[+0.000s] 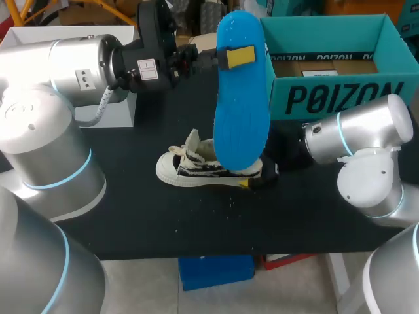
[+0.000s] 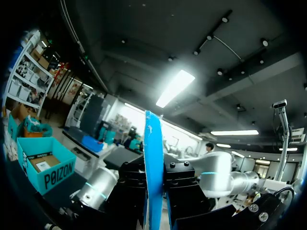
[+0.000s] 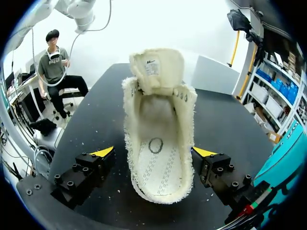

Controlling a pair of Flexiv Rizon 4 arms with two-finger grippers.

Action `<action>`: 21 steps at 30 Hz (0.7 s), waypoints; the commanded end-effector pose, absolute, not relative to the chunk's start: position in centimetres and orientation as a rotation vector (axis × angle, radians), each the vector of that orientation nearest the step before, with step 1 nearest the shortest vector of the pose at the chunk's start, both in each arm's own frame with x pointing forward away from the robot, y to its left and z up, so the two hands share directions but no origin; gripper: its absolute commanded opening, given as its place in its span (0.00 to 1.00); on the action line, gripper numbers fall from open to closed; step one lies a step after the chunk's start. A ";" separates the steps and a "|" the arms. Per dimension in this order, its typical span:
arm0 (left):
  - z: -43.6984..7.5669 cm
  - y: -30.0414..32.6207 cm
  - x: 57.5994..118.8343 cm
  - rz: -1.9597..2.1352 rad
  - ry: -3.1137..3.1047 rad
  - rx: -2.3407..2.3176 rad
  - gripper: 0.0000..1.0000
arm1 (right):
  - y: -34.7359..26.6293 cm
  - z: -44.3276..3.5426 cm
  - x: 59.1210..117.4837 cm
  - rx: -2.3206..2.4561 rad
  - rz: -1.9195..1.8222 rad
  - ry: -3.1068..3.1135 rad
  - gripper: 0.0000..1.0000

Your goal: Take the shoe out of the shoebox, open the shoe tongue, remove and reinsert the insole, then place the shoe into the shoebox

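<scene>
Holding insole (image 1: 242,124) upright above shoe (image 1: 196,167) in left gripper (image 1: 236,57), with right gripper (image 3: 154,152) wide astride heel (image 3: 160,191). Recommended: steady heel first, tilt insole toe-down, slide under tongue (image 3: 157,69), press flat.

Black matte table (image 1: 131,222) w/ a straight front edge; top is dotted w/ small white specks (image 1: 230,201) (thickest approx. mid-table). At the far-left corner a white box (image 1: 121,111) stands on the tabletop. Light is even and leaves a soft sheen on the black.
</scene>
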State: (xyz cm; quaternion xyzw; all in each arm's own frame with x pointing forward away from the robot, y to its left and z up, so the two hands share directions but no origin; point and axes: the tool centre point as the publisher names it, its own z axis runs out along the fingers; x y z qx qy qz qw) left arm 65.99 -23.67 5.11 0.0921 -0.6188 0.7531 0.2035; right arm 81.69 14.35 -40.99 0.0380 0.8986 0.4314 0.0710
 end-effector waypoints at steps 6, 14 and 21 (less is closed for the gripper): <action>5.1 -23.8 65.9 2.104 -1.728 0.261 0.00 | 14.3 -43.1 81.6 0.138 1.339 2.672 1.00; 5.1 -23.8 65.9 2.104 -1.728 0.261 0.00 | 13.7 -43.3 81.7 0.155 1.334 2.676 1.00; 5.1 -23.8 65.9 2.104 -1.728 0.261 0.00 | 12.7 -42.7 81.6 0.163 1.317 2.666 1.00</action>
